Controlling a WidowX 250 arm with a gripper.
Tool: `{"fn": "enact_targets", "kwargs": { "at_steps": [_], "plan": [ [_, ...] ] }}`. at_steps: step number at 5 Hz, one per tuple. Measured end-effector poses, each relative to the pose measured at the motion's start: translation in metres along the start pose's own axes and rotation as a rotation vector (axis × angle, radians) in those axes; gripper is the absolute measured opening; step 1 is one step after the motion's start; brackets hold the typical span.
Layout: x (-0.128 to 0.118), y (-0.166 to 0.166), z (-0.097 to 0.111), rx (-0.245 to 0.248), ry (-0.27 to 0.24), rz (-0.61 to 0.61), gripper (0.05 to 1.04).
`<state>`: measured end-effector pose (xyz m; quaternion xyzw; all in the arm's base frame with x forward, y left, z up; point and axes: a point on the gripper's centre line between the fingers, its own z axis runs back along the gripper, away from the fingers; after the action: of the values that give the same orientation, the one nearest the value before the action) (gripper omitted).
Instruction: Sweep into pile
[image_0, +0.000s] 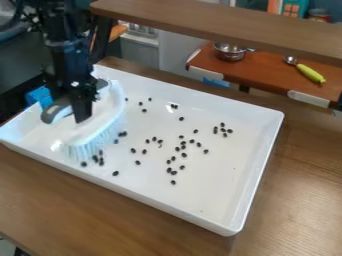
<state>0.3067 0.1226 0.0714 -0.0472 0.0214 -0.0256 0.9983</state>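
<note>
Nearest you, the wooden surface is running along the near side of the white tray and is carrying it. You're keeping the black arm over the tray's left end, with the hand pointing down and clamping on the grey-and-white brush by its handle. Your brush is standing inside the tray, in its left part, slanting from the far side toward the near side, with its pale bristles facing down. Small black pieces are lying scattered over the tray's floor rather than forming one pile. You're seeing a few of them sitting close together right beside the bristles, toward the tray's near left, while one is lying alone a little closer to the near wall. A loose, stretched-out group is spreading across the tray's middle, a tighter knot is sitting toward its right side, and several singles are dotting its far part. Beyond the tray, a wooden beam is crossing your view, and past the tray's far side a reddish-brown board is holding a metal pot and a spoon with a green handle.
</note>
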Motion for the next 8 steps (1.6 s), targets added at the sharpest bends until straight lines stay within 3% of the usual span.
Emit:
{"fn": "enact_targets", "kwargs": {
  "at_steps": [2, 4, 7, 8],
  "plan": [
    [-0.005, -0.063, -0.008, -0.039, 0.029, -0.049, 0.486],
    [0.002, -0.135, -0.019, -0.073, 0.010, -0.076, 0.486],
    [0.007, -0.208, -0.024, -0.149, -0.059, 0.024, 0.486],
    [0.007, -0.214, -0.010, -0.220, -0.092, 0.064, 0.485]
  ]
}}
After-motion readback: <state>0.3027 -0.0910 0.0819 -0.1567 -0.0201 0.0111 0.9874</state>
